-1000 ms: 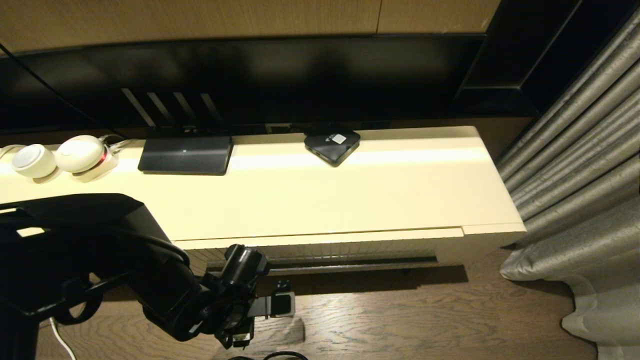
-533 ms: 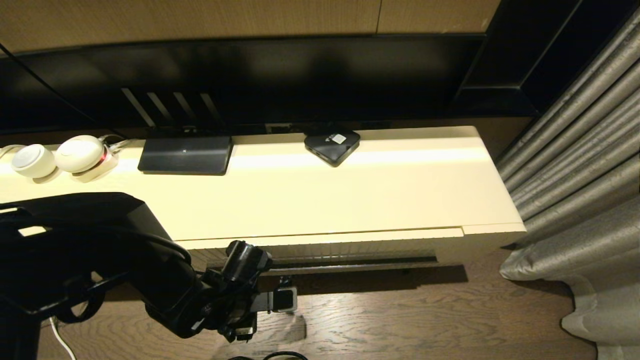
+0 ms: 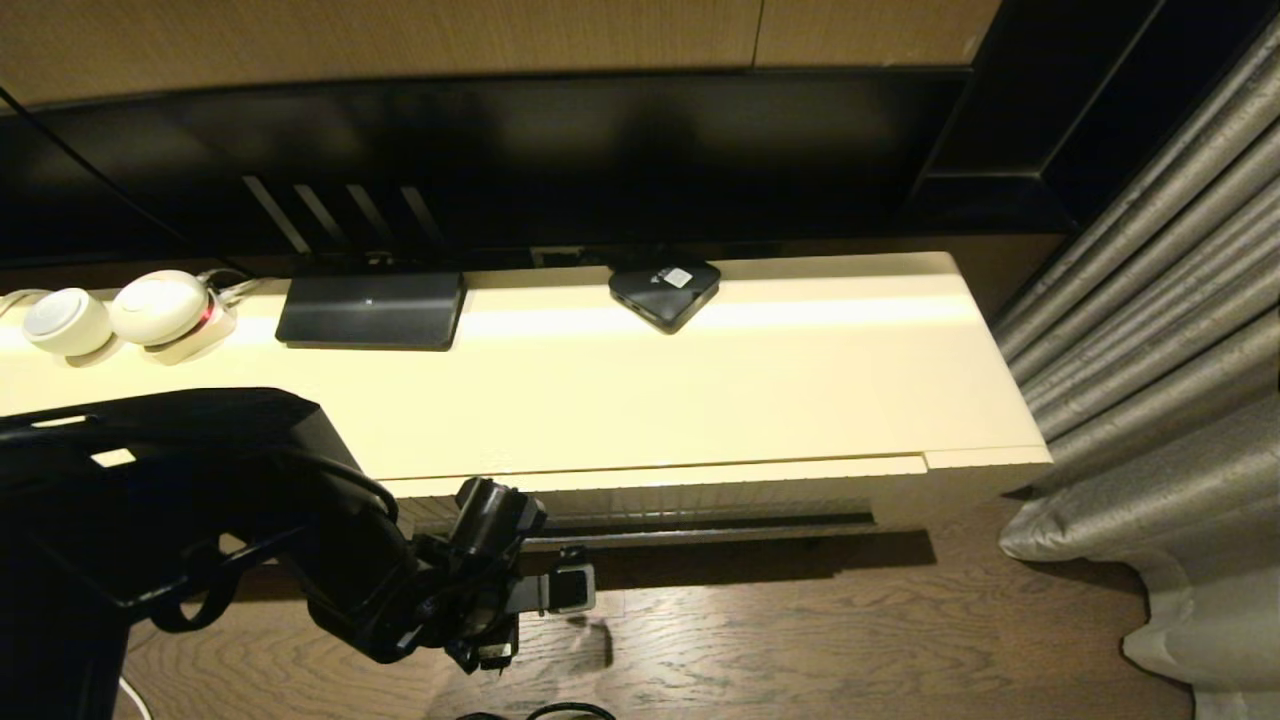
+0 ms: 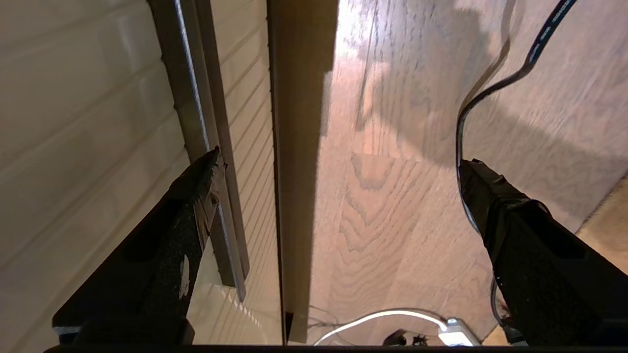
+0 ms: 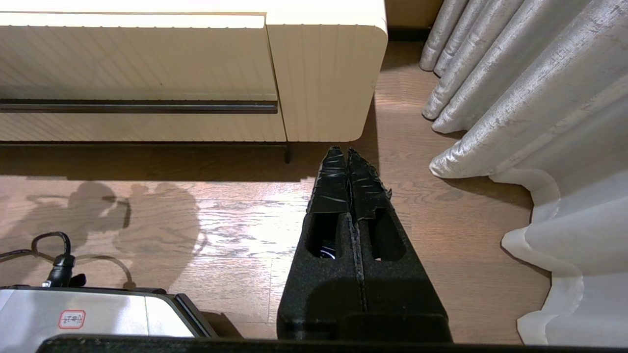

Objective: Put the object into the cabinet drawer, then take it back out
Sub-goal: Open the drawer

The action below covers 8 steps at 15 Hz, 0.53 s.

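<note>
Bottle was nowhere in view, so you could not place it. What mattered was the cabinet drawer (image 3: 650, 497): shut, its long slot handle (image 3: 700, 522) running level along the ribbed front. Your left gripper (image 3: 562, 590) hung low before the drawer's left end, jaws spread wide and empty, one fingertip (image 4: 208, 169) just beside the handle. Your right gripper (image 5: 348, 166) sat parked over the wood floor (image 3: 800, 640) near the curtain (image 5: 515, 88), jaws pressed together.
</note>
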Motion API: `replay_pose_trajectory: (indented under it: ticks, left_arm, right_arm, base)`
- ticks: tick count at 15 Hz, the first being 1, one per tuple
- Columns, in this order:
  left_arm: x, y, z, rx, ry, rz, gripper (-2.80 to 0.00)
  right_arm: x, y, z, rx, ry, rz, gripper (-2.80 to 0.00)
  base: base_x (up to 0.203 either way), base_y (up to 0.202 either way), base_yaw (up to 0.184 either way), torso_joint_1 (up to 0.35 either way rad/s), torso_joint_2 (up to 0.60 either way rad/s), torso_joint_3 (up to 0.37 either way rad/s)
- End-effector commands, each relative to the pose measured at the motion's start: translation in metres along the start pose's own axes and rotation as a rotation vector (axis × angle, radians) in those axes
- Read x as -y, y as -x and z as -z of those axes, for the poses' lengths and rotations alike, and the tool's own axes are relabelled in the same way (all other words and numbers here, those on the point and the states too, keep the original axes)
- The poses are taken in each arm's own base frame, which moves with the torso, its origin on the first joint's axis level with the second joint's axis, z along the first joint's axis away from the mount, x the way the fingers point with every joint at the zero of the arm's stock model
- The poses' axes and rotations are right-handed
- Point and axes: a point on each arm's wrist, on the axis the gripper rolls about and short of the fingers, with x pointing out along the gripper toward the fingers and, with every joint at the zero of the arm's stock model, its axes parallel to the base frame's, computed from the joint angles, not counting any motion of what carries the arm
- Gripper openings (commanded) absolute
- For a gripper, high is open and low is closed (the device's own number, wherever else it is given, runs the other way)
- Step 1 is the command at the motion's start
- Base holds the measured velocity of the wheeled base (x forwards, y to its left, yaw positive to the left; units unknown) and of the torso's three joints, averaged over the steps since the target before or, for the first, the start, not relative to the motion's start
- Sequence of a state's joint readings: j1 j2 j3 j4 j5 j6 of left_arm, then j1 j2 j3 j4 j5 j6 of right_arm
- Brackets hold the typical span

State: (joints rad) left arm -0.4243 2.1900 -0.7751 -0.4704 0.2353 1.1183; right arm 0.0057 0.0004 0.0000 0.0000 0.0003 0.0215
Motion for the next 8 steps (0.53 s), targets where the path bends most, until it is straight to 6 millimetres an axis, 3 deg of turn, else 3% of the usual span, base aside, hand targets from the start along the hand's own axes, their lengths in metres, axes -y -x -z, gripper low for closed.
replay_pose_trajectory:
  ticks: [1, 8]
  left_arm:
    - [-0.0037, -0.0037, 0.0002, 0.004, 0.003, -0.008, 0.00]
    - [-0.0088, -0.0098, -0.0024, 0.008, 0.007, -0.018, 0.00]
  right_arm:
    - [0.0000, -0.0002, 0.0004, -0.003, 0.000, 0.000, -2.80]
    - [0.0000, -0.0001, 0.0000, -0.001, 0.000, 0.000, -2.80]
  base:
    - [0.000, 0.000, 0.000, 0.000, 0.00, 0.000]
    - [0.000, 0.000, 0.000, 0.000, 0.00, 0.000]
